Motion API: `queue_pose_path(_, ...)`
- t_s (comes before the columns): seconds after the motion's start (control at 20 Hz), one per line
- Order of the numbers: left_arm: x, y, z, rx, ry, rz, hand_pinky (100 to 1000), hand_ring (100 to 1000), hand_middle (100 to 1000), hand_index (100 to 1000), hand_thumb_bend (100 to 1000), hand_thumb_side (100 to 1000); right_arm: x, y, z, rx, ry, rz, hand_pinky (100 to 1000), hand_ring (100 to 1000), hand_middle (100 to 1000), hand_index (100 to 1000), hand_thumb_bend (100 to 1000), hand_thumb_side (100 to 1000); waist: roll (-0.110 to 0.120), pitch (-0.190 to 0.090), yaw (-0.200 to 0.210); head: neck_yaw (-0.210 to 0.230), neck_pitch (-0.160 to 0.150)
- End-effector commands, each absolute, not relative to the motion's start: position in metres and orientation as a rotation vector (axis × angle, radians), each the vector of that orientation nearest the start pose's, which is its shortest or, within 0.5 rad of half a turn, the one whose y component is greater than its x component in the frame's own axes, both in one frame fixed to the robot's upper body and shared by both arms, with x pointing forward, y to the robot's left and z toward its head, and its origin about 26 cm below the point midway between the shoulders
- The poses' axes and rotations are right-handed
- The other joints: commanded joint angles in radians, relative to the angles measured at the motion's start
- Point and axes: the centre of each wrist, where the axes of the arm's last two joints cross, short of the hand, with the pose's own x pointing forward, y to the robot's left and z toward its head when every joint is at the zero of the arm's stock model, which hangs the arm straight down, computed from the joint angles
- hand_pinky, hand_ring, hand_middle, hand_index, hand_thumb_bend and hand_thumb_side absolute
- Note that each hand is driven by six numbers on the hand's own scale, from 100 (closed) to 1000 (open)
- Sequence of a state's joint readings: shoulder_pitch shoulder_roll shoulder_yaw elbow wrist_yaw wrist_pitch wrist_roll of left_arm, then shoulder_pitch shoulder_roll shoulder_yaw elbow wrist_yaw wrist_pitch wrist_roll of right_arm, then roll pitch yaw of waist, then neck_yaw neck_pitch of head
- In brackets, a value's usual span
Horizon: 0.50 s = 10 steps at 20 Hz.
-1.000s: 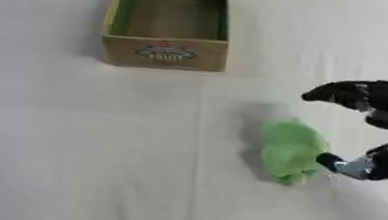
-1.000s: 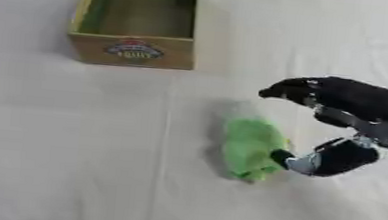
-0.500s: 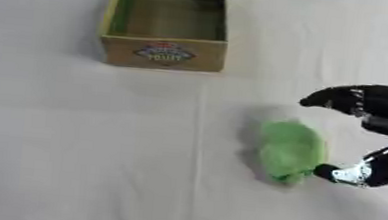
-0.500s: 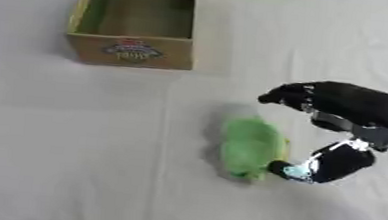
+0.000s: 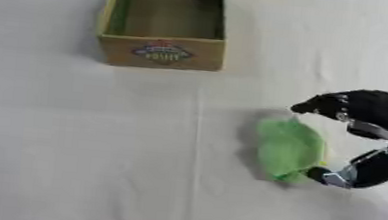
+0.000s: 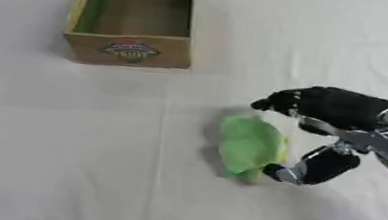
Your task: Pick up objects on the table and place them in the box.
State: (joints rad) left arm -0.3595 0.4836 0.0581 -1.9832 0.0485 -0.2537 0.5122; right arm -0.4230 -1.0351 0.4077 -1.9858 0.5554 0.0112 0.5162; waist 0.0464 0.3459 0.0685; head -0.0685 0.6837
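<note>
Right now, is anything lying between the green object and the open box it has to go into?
Nothing visible. The green object lies on the white table with the right robot hand around its right side; the stretch of cloth up to the box is bare, and the box looks empty.

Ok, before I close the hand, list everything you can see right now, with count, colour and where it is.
box: one, tan cardboard with a green inside and a printed label on the near wall, far left of centre, nothing visible inside.
green object: one, soft-looking, lying on the table right of centre, near side of the box; what it is exactly I cannot tell.
table: one, covered in white cloth, fills the view.
right hand: one, black with silver joints, coming in from the right edge, fingers curved over the far end of the green object and thumb at its near end; not closed on it yet.
left hand: not in view.
</note>
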Motion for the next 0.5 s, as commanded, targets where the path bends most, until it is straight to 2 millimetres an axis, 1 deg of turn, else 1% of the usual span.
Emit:
queue_pose_path(0.05, 0.3005, 0.2914, 0.2445, -0.537, 3.523, -0.172, 681, 856, 857, 911, 100, 1000, 0.2908, -0.2743, 0.2382, -0.878, -1.333, 1.978, 782, 789, 812, 1000, 396, 504, -0.001, -0.013, 0.001, -0.005, -0.001)
queue_pose_path(0.2, 0.3007, 0.2907, 0.2447, -0.527, 3.524, -0.172, 680, 856, 853, 905, 100, 1000, 0.2908, -0.2717, 0.2363, -0.903, -1.31, 1.988, 763, 769, 792, 1000, 400, 500, -0.001, -0.01, 0.002, -0.006, -0.002)
queue_pose_path(0.3, 0.3008, 0.2903, 0.2448, -0.522, 3.525, -0.171, 680, 855, 850, 901, 100, 1000, 0.291, -0.2696, 0.2357, -0.916, -1.305, 1.99, 740, 747, 750, 1000, 393, 493, 0.0, -0.009, 0.004, -0.006, -0.001)
queue_pose_path(0.35, 0.3008, 0.2902, 0.2447, -0.521, 3.526, -0.171, 680, 855, 850, 901, 100, 1000, 0.2912, -0.2688, 0.2355, -0.928, -1.303, 1.991, 738, 746, 747, 1000, 392, 492, 0.0, -0.009, 0.004, -0.006, -0.001)
queue_pose_path(0.4, 0.3008, 0.29, 0.2445, -0.518, 3.527, -0.172, 680, 855, 848, 898, 100, 1000, 0.2915, -0.2682, 0.2351, -0.942, -1.299, 1.992, 719, 729, 719, 998, 380, 478, 0.0, -0.008, 0.005, -0.007, -0.002)
queue_pose_path(0.5, 0.3009, 0.2895, 0.2444, -0.511, 3.529, -0.17, 679, 853, 845, 894, 100, 1000, 0.2924, -0.267, 0.2324, -0.958, -1.286, 2.0, 695, 715, 683, 982, 375, 467, 0.0, -0.008, 0.007, -0.008, -0.003)
